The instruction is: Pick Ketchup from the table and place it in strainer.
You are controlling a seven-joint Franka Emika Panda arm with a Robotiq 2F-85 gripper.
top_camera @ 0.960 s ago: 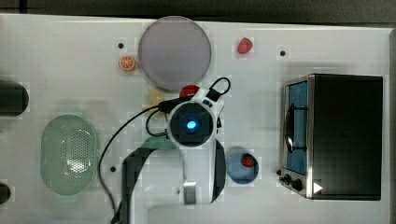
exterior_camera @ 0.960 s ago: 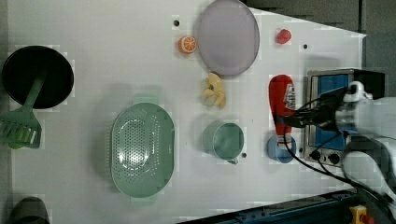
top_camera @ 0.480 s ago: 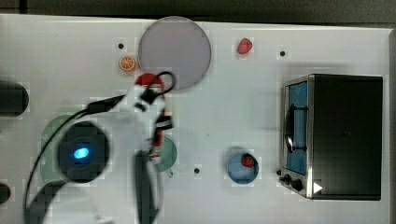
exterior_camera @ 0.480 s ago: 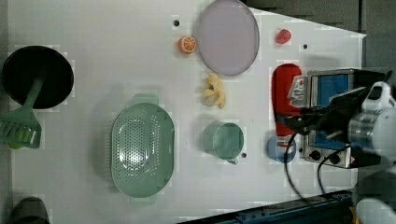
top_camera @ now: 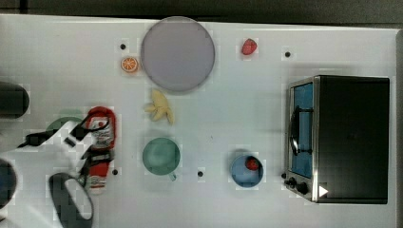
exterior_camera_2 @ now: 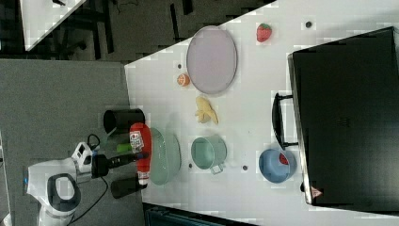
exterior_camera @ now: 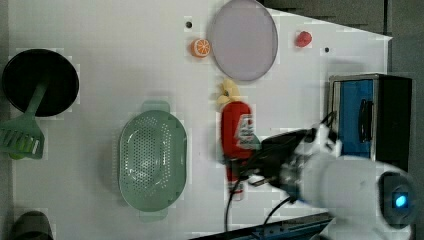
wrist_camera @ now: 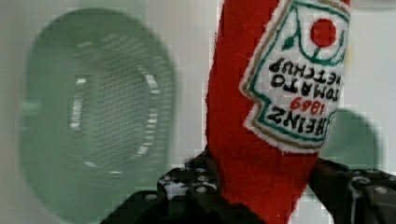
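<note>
The Ketchup (wrist_camera: 261, 116), a red bottle with a white label, is held off the table with my gripper (wrist_camera: 261, 186) shut on its upper end; black fingers (wrist_camera: 187, 182) press it from both sides. In the left view the Ketchup (exterior_camera: 236, 135) hangs to the right of the mint-green strainer (exterior_camera: 152, 157), with the gripper (exterior_camera: 252, 160) on it. The right view has the Ketchup (exterior_camera_2: 140, 148) at the left rim of the strainer (exterior_camera_2: 168, 155). In the top view the Ketchup (top_camera: 101, 142) lies lengthwise beside the arm, which covers most of the strainer (top_camera: 64, 121).
A green mug (top_camera: 161, 156) stands to the right of the bottle in the top view. Further right are a blue bowl (top_camera: 240, 175) and a toaster oven (top_camera: 351, 137). A purple plate (top_camera: 177, 53), an orange slice (top_camera: 129, 64) and a banana (top_camera: 160, 108) lie behind.
The arm has swung from the middle of the table to the top view's left, carrying the Ketchup towards the strainer. The grip has held throughout.
</note>
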